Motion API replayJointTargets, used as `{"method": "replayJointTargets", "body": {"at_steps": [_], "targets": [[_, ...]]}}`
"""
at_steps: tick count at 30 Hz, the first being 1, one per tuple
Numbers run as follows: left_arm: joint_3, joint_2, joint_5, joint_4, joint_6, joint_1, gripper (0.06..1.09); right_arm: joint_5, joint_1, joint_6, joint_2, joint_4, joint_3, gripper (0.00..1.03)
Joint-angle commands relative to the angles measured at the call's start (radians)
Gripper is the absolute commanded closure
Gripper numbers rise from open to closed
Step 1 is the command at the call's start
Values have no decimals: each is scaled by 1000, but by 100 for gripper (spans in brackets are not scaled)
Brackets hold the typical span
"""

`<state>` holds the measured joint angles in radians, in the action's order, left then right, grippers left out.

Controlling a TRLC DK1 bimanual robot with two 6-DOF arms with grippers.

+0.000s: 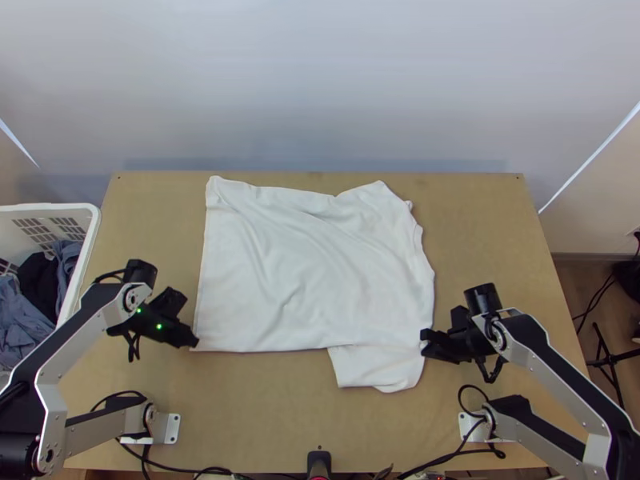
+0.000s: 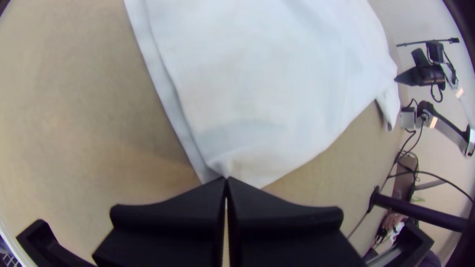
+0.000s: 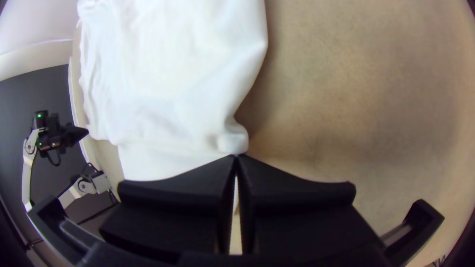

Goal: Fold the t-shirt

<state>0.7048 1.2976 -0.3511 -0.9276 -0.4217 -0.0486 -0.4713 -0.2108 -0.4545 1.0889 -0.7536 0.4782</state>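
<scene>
The white t-shirt lies spread out flat on the table, with soft wrinkles, one sleeve sticking out at its near right. At its near left corner is my left gripper; my right gripper is at the near right edge, beside the sleeve. In the left wrist view, my left gripper is shut on the corner of the shirt. The right wrist view has my right gripper shut on a small bunched bit of the shirt.
A white basket holding dark and blue clothes stands left of the table. Bare tabletop shows along the near side and to the right of the shirt. Cables run along the near edge, and a wall rises behind the far edge.
</scene>
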Motion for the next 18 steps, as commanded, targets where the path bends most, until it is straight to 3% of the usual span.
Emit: {"method": "replayJointTargets", "body": {"at_steps": [1, 5, 10, 18], "targets": [[96, 6, -43, 108, 175, -34, 105, 8, 33, 0, -76, 2, 42, 100], [231, -20, -61, 156, 382, -13, 105, 16, 82, -38, -96, 2, 177, 100], [403, -21, -74, 283, 627, -8, 105, 28, 113, -76, -32, 0, 505, 100], [812, 175, -61, 337, 813, -54, 105, 31, 175, -65, 310, -4, 1149, 100]]}}
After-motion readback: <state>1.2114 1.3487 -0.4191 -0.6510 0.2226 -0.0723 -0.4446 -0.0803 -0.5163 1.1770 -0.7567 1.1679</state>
